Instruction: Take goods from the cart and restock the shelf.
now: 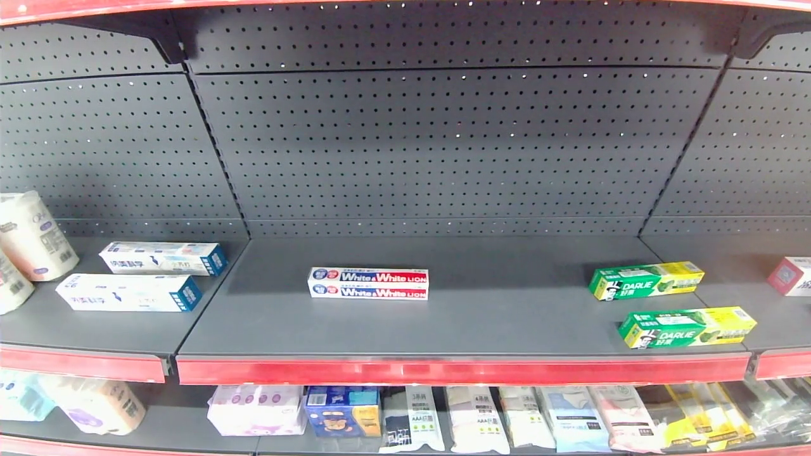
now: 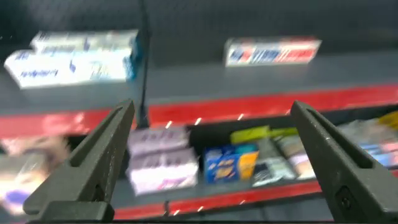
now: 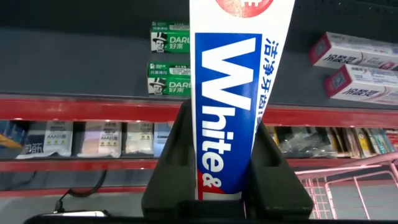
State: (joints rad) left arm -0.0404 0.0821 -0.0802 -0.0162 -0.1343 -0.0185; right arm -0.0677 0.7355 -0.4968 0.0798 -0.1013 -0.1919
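Right gripper [image 3: 225, 134] is pinching a toothpaste box [image 3: 231, 87] by one end, out in front of the shelf [image 1: 507, 316]. The smart play, I'd say: lay it flat beside its matching box [image 1: 368, 283] at centre frame in the head view, long edges parallel, clearing the red front lip [image 1: 462, 370]. Left gripper [image 2: 212, 107] hangs spread, holding nothing. Green boxes [image 1: 646, 280] sit well apart at right and pale blue boxes [image 1: 163, 258] at left, so the middle bay looks unobstructed.
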